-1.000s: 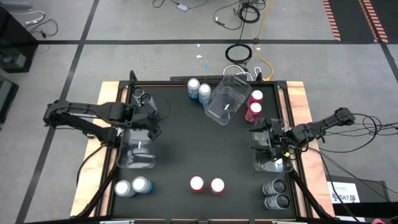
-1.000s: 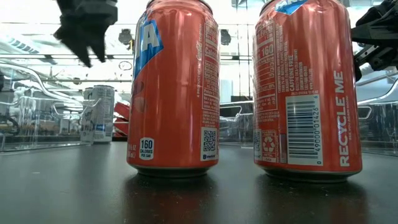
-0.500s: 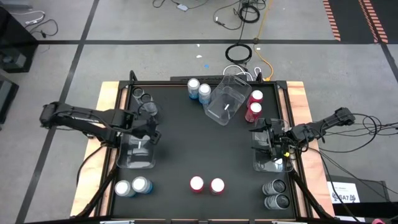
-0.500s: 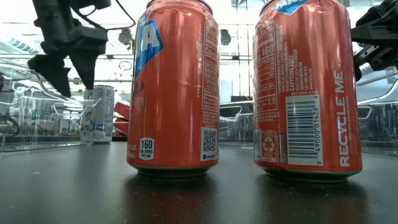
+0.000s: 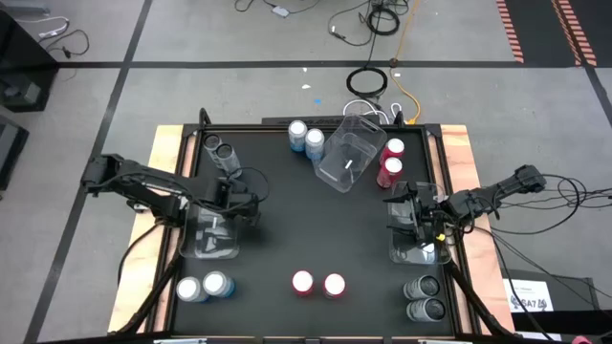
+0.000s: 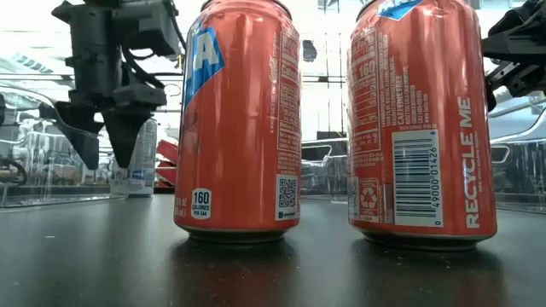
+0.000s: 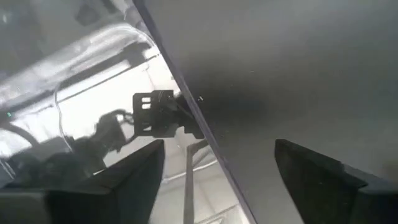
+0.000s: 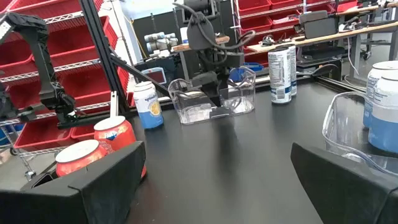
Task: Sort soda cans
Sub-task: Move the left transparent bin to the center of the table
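Note:
My left gripper (image 5: 239, 203) (image 6: 104, 160) points down, open, at the left clear bin (image 5: 208, 239). Its fingers stand on either side of the bin's right wall (image 7: 163, 56) with gaps showing. My right gripper (image 5: 406, 212) (image 8: 217, 180) waits level and open above the right clear bin (image 5: 423, 250). Upright soda cans stand in pairs: dark ones (image 5: 218, 150) at the far left, light blue ones (image 5: 305, 138) at the far middle, red ones (image 5: 390, 161) at the far right. Along the near edge stand light blue (image 5: 202, 287), red (image 5: 317, 284) (image 6: 239, 119) and dark (image 5: 423, 298) pairs.
A third clear bin (image 5: 346, 158) lies tilted at the far middle, between the light blue and the red cans. The table's middle (image 5: 306, 220) is bare black top. Cables lie on the floor beyond the far edge.
My left gripper has come down and moved a little toward the table's near and right edges, from beside the dark cans to the left bin's right wall. It has also rolled about its own axis. The cans and bins have kept their places.

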Controlling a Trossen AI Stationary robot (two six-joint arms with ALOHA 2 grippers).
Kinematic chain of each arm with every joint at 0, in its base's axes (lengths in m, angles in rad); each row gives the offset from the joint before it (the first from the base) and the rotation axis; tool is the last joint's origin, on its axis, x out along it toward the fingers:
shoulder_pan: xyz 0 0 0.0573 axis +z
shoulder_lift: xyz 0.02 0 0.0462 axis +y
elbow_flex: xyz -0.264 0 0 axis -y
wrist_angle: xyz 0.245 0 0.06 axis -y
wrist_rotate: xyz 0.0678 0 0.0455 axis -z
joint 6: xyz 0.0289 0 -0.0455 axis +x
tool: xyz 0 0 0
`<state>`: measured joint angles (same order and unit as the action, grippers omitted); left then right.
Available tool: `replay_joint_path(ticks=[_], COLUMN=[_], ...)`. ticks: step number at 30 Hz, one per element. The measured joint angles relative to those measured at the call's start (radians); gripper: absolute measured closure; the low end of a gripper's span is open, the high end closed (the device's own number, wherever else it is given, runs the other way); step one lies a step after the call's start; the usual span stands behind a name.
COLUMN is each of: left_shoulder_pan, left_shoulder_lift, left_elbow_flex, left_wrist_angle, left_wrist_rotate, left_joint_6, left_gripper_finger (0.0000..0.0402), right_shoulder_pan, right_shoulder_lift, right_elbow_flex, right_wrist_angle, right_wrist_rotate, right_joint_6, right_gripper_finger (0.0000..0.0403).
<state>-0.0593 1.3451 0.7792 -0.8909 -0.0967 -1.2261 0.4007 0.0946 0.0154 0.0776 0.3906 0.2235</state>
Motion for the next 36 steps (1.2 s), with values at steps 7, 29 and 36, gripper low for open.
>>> replay_joint_path(ticks=[7, 29, 36], left_shoulder_pan=[0.0, 0.026, 0.054], left_shoulder_lift=[0.054, 0.158, 0.296], left_elbow_flex=[0.0, 0.077, 0.213], left_wrist_angle=[0.046, 0.303, 0.314], left_wrist_rotate=[0.012, 0.029, 0.01], left_joint_6=[-0.075, -0.14, -0.18], left_gripper_finger=[0.0208, 0.0388, 0.0388], right_shoulder_pan=[0.0, 0.0, 0.0], right_shoulder_lift=[0.0, 0.0, 0.0], right_elbow_flex=[0.0, 0.0, 0.0], right_wrist_angle=[0.0, 0.0, 0.0], right_wrist_rotate=[0.0, 0.0, 0.0], right_joint_6=[0.0, 0.0, 0.0], right_gripper_finger=[0.0007, 0.0007, 0.0007])
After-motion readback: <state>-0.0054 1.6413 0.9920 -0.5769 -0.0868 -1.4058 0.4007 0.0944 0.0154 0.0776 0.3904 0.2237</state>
